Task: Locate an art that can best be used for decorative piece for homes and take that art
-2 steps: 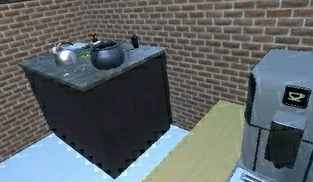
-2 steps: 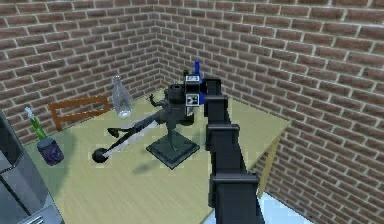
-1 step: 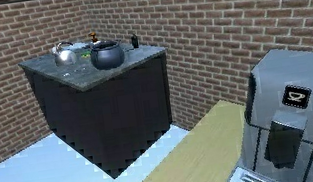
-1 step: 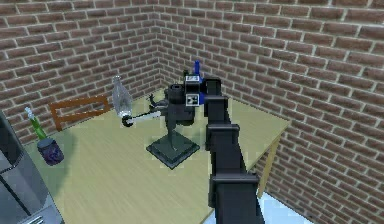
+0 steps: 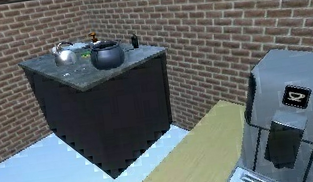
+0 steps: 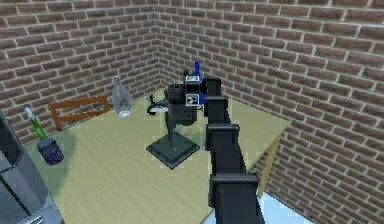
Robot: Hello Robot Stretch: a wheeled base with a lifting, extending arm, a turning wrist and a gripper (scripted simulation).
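Observation:
A dark upright piece on a square dark base (image 6: 172,150) stands in the middle of the light wooden table (image 6: 110,185) in the arm side view; it may be a small sculpture. The arm (image 6: 225,150) rises from the bottom edge to its top. The gripper (image 6: 157,104) sits at the top of this piece, left of the two white marked squares. With the piece standing right at the gripper, I cannot tell whether it holds anything.
On the table stand a clear glass bottle (image 6: 121,97), something green, a dark blue pot (image 6: 48,148) and a grey coffee machine (image 5: 294,116). A wooden chair (image 6: 75,110) is behind it. A dark counter (image 5: 105,101) bears a kettle (image 5: 64,55) and pot (image 5: 106,54). Brick walls surround.

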